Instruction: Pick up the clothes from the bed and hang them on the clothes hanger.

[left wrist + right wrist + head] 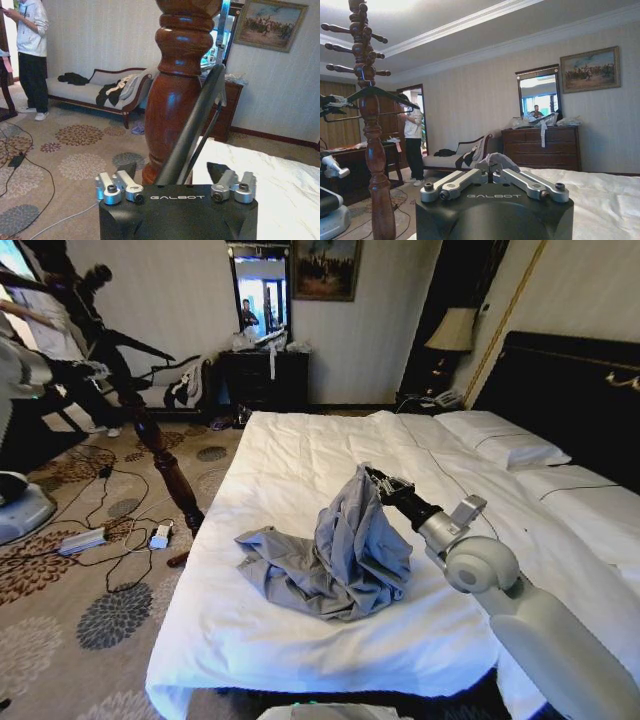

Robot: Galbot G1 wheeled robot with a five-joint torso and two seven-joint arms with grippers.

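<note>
The right pincer (372,477) is pinching shut on a raised fold of the wrinkled grey-blue long-sleeved shirt (340,555), whose remainder is lying heaped on the wide white-sheeted bed (300,455). The left pincer (175,175) is closing on a slim black plastic hanger (200,120) beside the tall dark brown turned-wood coat stand (172,95).

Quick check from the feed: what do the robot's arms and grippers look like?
The right arm is smooth white with a rounded grey joint, then a silver and black wrist. The right gripper and left gripper have black housings marked GALBOT in white, with silver finger linkages.
</note>
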